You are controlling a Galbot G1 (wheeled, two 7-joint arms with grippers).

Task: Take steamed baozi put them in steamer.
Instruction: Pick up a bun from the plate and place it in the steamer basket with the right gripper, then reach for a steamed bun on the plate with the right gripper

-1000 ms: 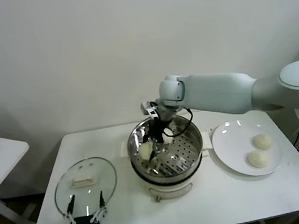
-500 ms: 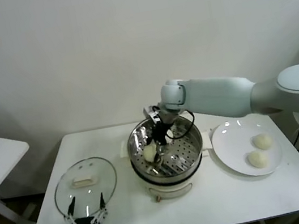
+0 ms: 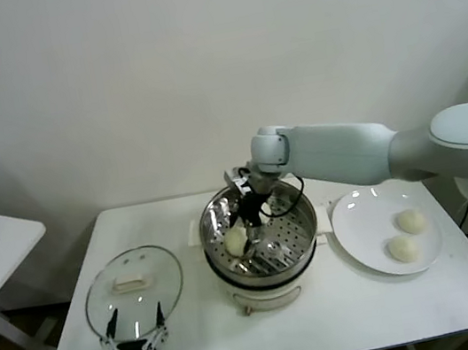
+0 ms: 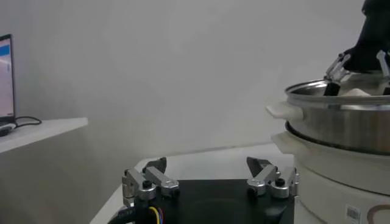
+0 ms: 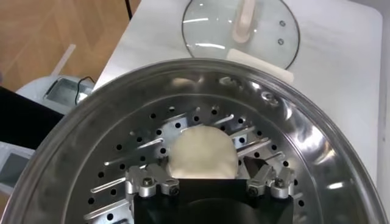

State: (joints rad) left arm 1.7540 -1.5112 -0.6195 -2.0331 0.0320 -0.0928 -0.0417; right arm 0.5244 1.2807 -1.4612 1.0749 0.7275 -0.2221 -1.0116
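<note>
Stainless steel rings the action: the right gripper hangs inside the steamer, and its jaws, which were narrowed around a bun half a second ago, now stand wide. In the right wrist view the 2 fingertips flank a cream-white baozi with a gap on each side, and the bun sits on the perforated floor. From the head view that same baozi lies toward the left side of the basket, just below the spread fingers. I read this as the release: the bun has been let go and rests on its own weight.

On the white plate to the steamer's right, 2 more baozi wait, one just beside the other. I can make out only 1 bun in the basket for certain; the arm hides part of the floor.

The left gripper is parked low at the near edge of the table, just in front of the glass lid, its fingers spread and empty.

My judgement is that the next call is for the right arm to lift clear of the rim without nudging the bun, then go to the plate.
</note>
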